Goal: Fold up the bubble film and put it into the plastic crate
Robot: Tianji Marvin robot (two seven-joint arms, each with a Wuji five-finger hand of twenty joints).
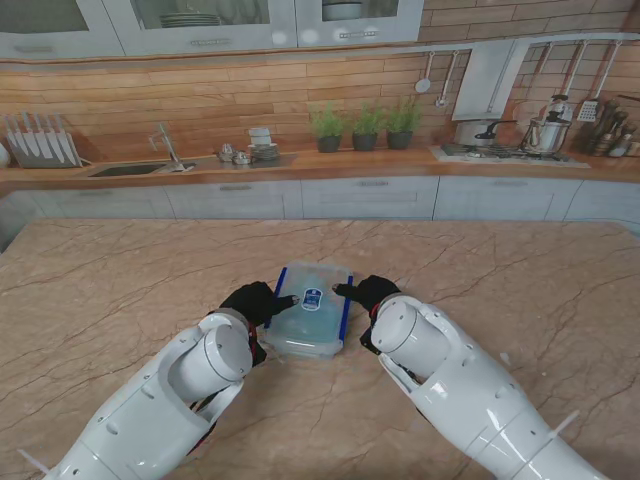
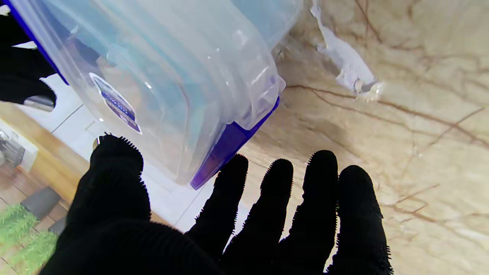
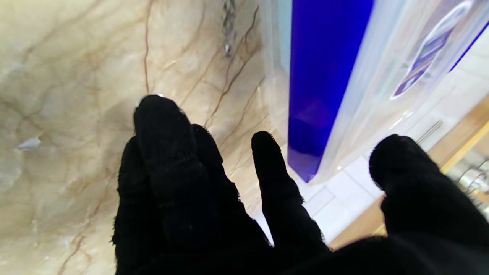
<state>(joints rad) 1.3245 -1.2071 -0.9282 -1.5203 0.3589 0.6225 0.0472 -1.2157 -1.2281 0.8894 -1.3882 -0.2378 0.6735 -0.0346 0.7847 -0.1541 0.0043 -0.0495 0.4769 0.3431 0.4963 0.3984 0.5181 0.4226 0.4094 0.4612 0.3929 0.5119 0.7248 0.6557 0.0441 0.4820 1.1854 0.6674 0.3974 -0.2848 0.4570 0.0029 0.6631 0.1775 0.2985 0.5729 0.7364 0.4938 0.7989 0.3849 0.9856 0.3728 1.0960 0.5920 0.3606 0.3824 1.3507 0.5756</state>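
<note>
Around the middle of the bench (image 1: 120, 290), about midway between its left and right edges, the plastic crate (image 1: 308, 322) sits between our two hands, a clear box with blue clips down its long sides and a lid with a label on it. Our left hand (image 1: 256, 301) rests just beside the crate's left side with the fingers (image 2: 269, 198) spread and nothing in them, and we cannot tell whether a fingertip touches the clip. Our right hand (image 1: 368, 293) is just beside the right side, likewise open and empty, thumb apart from the other fingers (image 3: 273, 168). We cannot make out the bubble film for certain in any view; a pale crumpled scrap (image 2: 345, 68) lying on the bench beyond the crate in the left wrist view may be part of it, but it is too unclear to say. We judge that the work now concerns the crate itself, either bracing it or working its clips, and the next move calls for both hands to draw back from the closed box. The stand view alone shows both hands flanking the crate; the wrist views alone show the blue clip (image 3: 324, 80) close up and the open fingers.
</note>
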